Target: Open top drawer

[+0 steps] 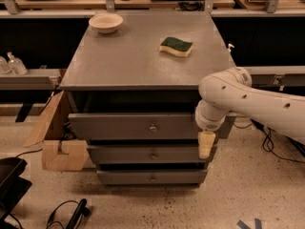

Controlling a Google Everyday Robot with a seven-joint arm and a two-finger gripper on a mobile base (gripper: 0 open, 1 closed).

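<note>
The top drawer (124, 126) is the widest grey front under the grey cabinet top, with a small round metal knob (152, 127) at its middle. It stands pulled out a little, with a dark gap above it. My gripper (206, 145) hangs from the white arm (248, 99) that comes in from the right. It is in front of the right end of the top drawer front, well right of the knob, and reaches down to the second drawer (143, 153).
A green and yellow sponge (176, 46) and a pale bowl (106, 23) lie on the cabinet top (138, 56). The smallest drawer (143, 177) is at the bottom. A cardboard box (55, 137) stands at the left, and cables and a black object lie on the floor.
</note>
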